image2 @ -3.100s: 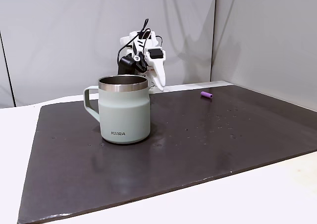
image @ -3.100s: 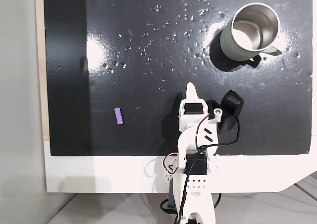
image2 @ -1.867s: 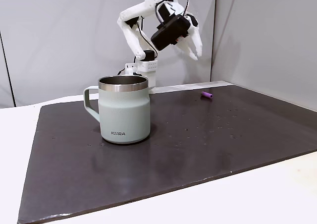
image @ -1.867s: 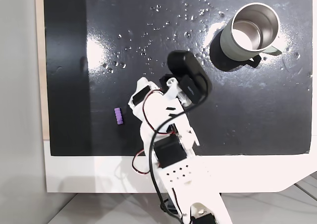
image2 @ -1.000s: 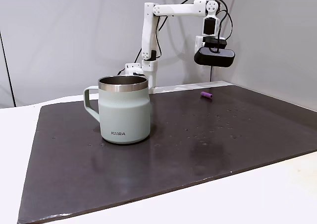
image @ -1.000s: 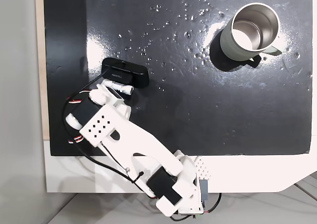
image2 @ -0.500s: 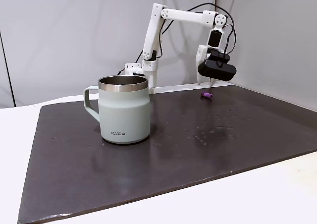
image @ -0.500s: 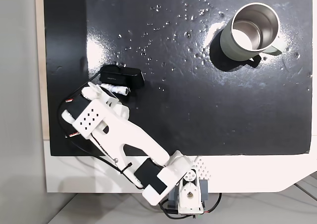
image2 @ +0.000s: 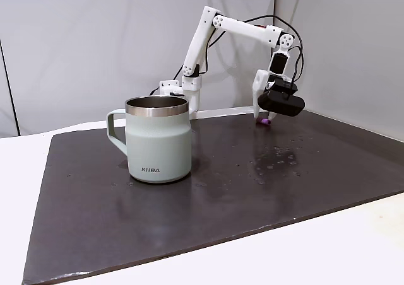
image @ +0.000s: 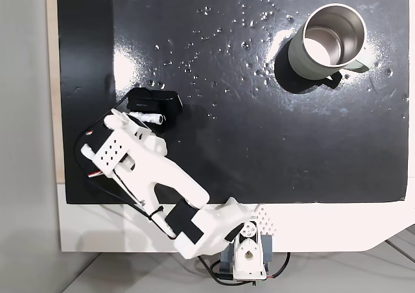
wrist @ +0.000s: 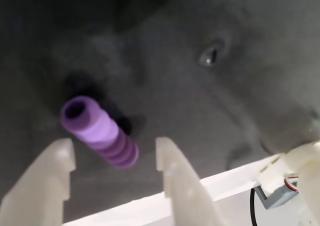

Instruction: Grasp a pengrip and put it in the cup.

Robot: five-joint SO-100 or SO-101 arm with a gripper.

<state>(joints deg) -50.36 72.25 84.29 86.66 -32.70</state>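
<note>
Mat (image2: 189, 209): pincer (wrist: 114, 158) astride pengrip (wrist: 100, 132), open.

The robot arm (image2: 237, 26) is white plastic with round joints and thin black cables. A black camera box (image2: 281, 102) sits by its tool (wrist: 114, 156), which has two pale, pointed fingers (wrist: 172, 171).

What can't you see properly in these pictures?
- The pengrip: in the fixed view from above, the arm covers it; in the side fixed view, just a purple speck shows beside the gripper.
- Whether the open jaws touch the mat: the wrist view is too blurry.
- The bottom of the cup: the side fixed view is too low to look in.
- The gripper in the wrist view: the bottom edge cuts it off.
</note>
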